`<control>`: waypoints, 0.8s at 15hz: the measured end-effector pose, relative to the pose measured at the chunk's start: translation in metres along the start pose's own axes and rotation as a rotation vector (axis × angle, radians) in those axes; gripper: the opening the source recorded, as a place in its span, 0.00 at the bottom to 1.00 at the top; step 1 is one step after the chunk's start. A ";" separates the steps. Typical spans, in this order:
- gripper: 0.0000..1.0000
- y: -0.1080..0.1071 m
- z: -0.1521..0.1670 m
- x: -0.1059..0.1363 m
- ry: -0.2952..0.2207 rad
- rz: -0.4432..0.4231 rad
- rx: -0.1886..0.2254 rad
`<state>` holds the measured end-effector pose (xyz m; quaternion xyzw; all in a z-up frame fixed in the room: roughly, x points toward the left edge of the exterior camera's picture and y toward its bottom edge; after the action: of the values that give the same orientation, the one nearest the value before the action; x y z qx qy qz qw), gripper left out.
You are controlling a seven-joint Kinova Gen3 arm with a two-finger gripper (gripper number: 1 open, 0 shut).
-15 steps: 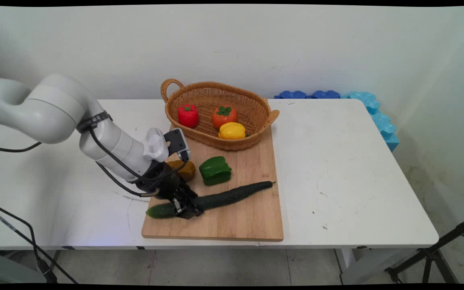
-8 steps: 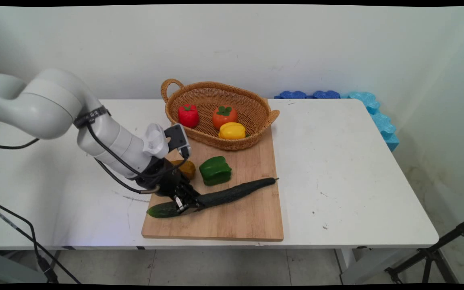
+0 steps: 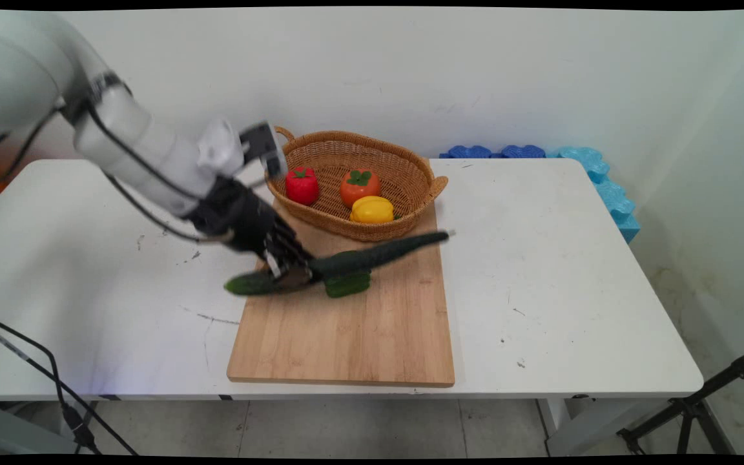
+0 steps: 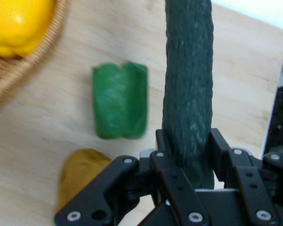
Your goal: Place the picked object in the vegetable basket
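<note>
Gripping a dark green cucumber (image 3: 372,253) near its paler end, the black gripper (image 3: 291,271) has its fingers clamped on either side of it; the hand view shows the cucumber (image 4: 188,70) seated between the gripper (image 4: 188,141) pads. The cucumber runs roughly level and appears to hang clear above the wooden cutting board (image 3: 359,342), its far tip near the front rim of the wicker basket (image 3: 359,236). A green bell pepper (image 3: 349,285) lies on the board directly under it, and a yellow-brown item (image 4: 82,174) sits beside that pepper (image 4: 120,101). The basket holds a red pepper (image 3: 301,185), an orange fruit (image 3: 359,186) and a yellow pepper (image 3: 372,208). Bare board lies toward the near edge, and open white table (image 3: 540,258) lies to the picture's right.
</note>
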<state>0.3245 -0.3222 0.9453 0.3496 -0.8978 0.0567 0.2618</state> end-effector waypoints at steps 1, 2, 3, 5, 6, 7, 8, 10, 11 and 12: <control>0.00 -0.006 -0.006 0.005 0.004 -0.002 0.008; 0.00 -0.014 -0.014 0.012 0.010 -0.007 0.020; 0.00 -0.026 -0.023 0.020 0.016 -0.015 0.036; 0.00 -0.048 -0.033 0.033 0.023 -0.033 0.072; 0.00 -0.055 -0.035 0.037 0.024 -0.039 0.085; 0.00 -0.066 -0.038 0.042 0.025 -0.049 0.104; 0.00 -0.073 -0.039 0.045 0.026 -0.055 0.117; 0.00 -0.091 -0.040 0.052 0.024 -0.072 0.151; 0.00 -0.104 -0.038 0.056 0.022 -0.085 0.174; 0.00 -0.115 -0.036 0.059 0.019 -0.097 0.194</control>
<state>0.3790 -0.4332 0.9967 0.4158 -0.8675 0.1338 0.2378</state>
